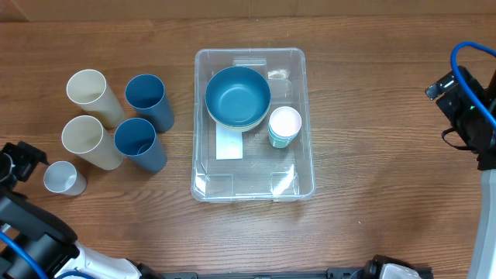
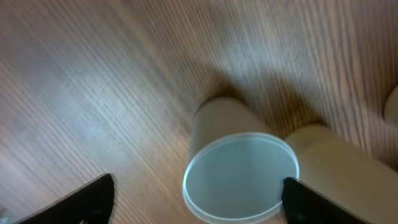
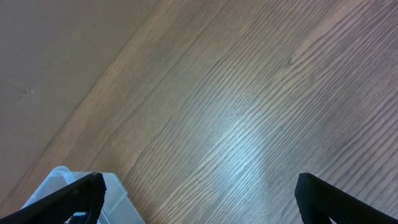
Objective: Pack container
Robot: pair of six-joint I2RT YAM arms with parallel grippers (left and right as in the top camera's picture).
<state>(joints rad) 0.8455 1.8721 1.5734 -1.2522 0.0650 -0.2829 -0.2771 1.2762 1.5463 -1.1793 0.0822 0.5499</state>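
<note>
Container: we find the clear container (image 1: 253, 187) in the middle of the table (image 1: 372, 232), upright and open-topped.
Inside the container: a blue bowl (image 1: 238, 97) fills one end, and a white-lidded teal jar (image 1: 284, 126) stands just beside the bowl; the other end is bare.
Left of the container: a first blue cup (image 1: 147, 101) and a second blue cup (image 1: 139, 143) stand nearest it. Beyond them are a first cream cup (image 1: 91, 93) and a second cream cup (image 1: 89, 139), and the small white cup (image 1: 63, 178) is farthest out.
Left gripper (image 2: 198, 190): its fingers stand apart on either side of the small white cup. One is at the rim and the other is clear of it, so nothing is clamped.
Right gripper (image 3: 199, 193): its fingers are spread wide over bare wood to the right of the container and hold nothing.
Step in hand: we judge this to be the reach for the small white cup, with the grasp not yet made.
Next move: we would centre the cup between the fingers and close gently on its thin wall. Then we would lift it clear of the second cream cup and carry it to the container's bare end.
Writing: we see a white label (image 1: 229, 145) on the container's base, with nothing on it that we can read. We see no brands on the cups.
</note>
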